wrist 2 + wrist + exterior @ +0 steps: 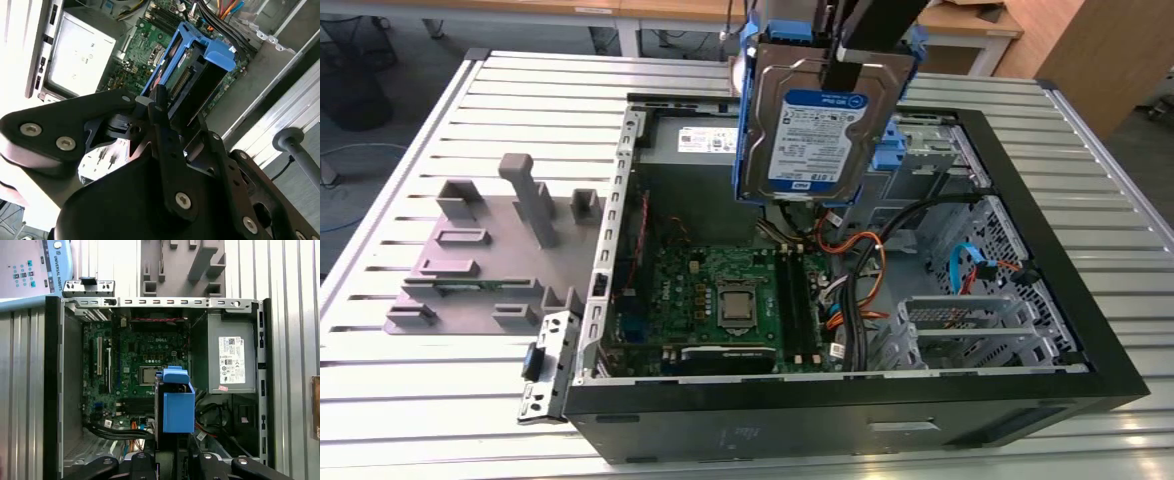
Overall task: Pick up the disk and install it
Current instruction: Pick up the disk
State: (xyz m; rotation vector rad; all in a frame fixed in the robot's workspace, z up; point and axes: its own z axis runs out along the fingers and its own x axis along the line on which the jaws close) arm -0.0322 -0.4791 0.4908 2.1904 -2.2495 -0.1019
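The disk (pixel 811 130) is a silver-grey drive with a blue-and-white label in a blue plastic carrier frame. It hangs upright above the far part of the open computer case (pixel 1087 345), over the motherboard (pixel 720 300). My gripper (pixel 850 82) comes down from above and is shut on the disk's upper end. In both wrist views the disk's blue carrier (pixel 177 407) (pixel 200 55) juts out from the black fingers (pixel 159 100) towards the case interior. The gripper body (pixel 172 460) sits above the disk.
The case lies on its side on a slatted metal table (pixel 427 400). Inside are a grey power-supply box (pixel 230 357), bundled cables (pixel 861 270) and a metal drive cage (pixel 974 325). A grey fixture block (pixel 494 250) stands at the exterior view's left of the case.
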